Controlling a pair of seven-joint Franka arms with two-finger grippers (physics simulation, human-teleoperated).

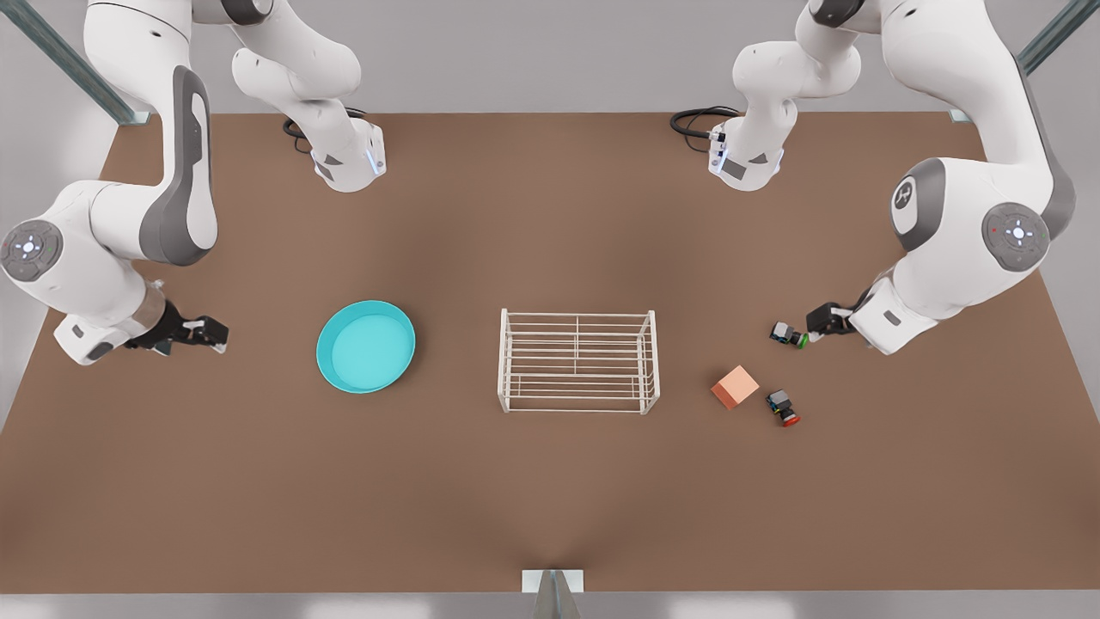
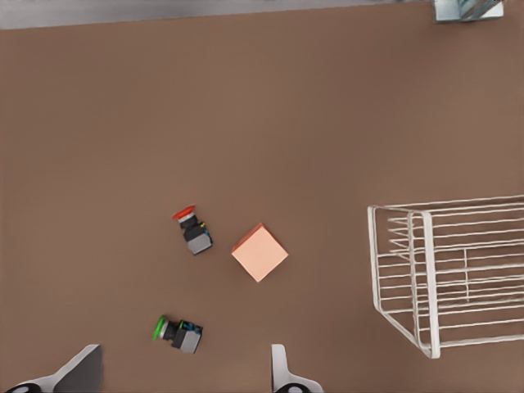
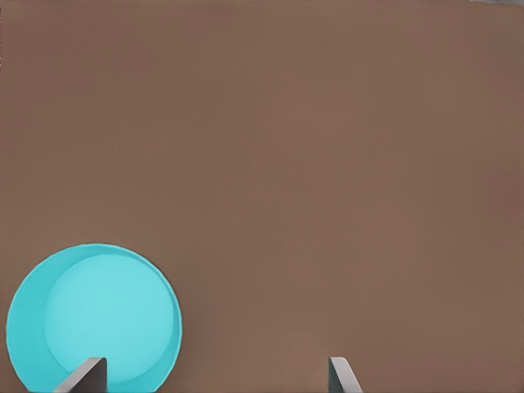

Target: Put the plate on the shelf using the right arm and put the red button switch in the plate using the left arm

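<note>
The plate (image 1: 366,346) is seen at nine o'clock of the shelf (image 1: 578,362), the red button switch (image 1: 783,407) at three; both the left hand (image 1: 811,334) and the right hand (image 1: 209,334) are held spread

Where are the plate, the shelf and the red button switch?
plate (image 1: 365,346), front view, inner floor.
shelf (image 1: 578,356), front view, top bars.
red button switch (image 1: 784,408), front view, black body beside the cube.
</note>
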